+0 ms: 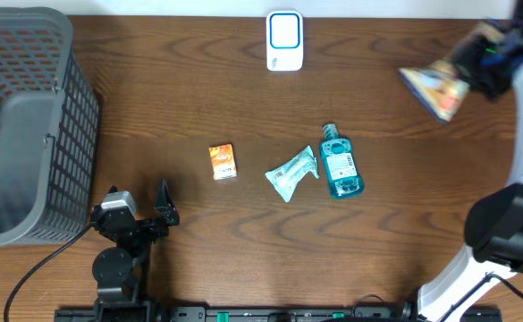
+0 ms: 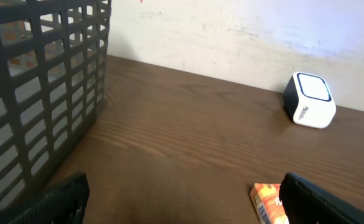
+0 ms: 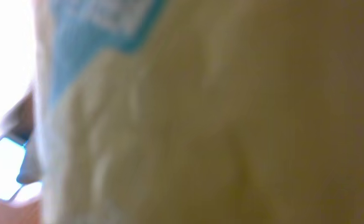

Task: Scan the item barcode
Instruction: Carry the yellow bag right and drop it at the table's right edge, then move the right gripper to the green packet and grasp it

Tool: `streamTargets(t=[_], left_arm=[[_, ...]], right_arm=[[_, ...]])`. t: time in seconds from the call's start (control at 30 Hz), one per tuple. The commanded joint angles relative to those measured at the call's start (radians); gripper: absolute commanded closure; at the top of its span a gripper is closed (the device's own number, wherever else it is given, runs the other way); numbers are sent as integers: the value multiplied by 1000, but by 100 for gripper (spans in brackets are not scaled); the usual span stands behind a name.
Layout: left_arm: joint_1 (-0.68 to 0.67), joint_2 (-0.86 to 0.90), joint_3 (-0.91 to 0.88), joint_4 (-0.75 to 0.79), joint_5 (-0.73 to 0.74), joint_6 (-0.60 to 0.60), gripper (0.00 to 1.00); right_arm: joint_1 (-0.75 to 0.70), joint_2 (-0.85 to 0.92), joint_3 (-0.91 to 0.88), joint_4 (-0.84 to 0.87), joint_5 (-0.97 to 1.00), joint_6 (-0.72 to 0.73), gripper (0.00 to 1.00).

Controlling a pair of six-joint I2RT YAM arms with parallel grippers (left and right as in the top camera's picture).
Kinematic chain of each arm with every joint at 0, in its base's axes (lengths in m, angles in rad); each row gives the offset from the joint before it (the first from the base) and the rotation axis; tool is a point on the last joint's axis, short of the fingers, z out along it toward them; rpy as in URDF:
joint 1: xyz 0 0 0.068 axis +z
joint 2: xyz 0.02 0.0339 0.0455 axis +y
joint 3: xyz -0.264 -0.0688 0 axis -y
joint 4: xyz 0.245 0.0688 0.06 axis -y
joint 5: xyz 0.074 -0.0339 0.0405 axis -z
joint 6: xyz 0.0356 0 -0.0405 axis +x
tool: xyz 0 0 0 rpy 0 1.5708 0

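Across right wrist view, blurred packet (image 3: 200, 124)

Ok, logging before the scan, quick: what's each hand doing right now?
Left hand: open, holding nothing.
Right hand: closed on the bag.

Grey basket (image 1: 29, 116) (far left) stands apart from orange box (image 1: 223, 162), teal packet (image 1: 292, 173) and blue bottle (image 1: 340, 165).
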Motion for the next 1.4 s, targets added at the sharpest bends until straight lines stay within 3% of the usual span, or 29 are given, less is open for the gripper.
streamTargets(t=[0.0, 0.07, 0.13, 0.3, 0.37, 0.4, 0.43, 0.47, 0.5, 0.53, 0.67, 0.8, 0.9, 1.17, 1.37], left_arm=[[2, -1, -27, -21, -6, -9, 2], [2, -1, -27, -21, -6, -9, 2], [2, -1, -27, -21, -6, -9, 2], [2, -1, -27, -21, -6, -9, 2], [2, -1, -27, -21, -6, -9, 2], [2, -1, -27, -21, -6, -9, 2], [2, -1, -27, -21, -6, -9, 2], [2, -1, -27, -21, -6, -9, 2], [2, -1, -27, -21, -6, -9, 2], [2, -1, -27, -21, -6, -9, 2], [2, -1, -27, -21, -6, -9, 2], [2, -1, -27, -21, -6, -9, 2], [2, -1, -27, -21, -6, -9, 2], [2, -1, -27, -21, -6, -9, 2], [2, -1, -27, -21, -6, -9, 2]], right_arm=[[-67, 60, -50, -14, 318, -33, 99], [-105, 79, -81, -2, 335, -33, 98], [-141, 98, -121, 16, 333, -33, 89], [-220, 126, -206, 27, 319, -17, 99], [-249, 126, -216, 17, 282, 8, 98], [-262, 125, -214, 11, 256, 13, 92], [-274, 123, -211, 7, 221, 13, 79], [-286, 121, -207, 0, 174, 12, 55], [-296, 118, -203, -10, 118, 12, 36], [-305, 113, -200, -23, 53, 12, 24], [-303, 101, -200, -56, -245, 13, 7], [-245, 91, -200, -119, -451, 4, 6], [-164, 71, -200, -126, -489, 5, 8], [65, -85, -200, -93, -435, -6, 11], [212, -330, -200, -147, -218, -93, 11]])
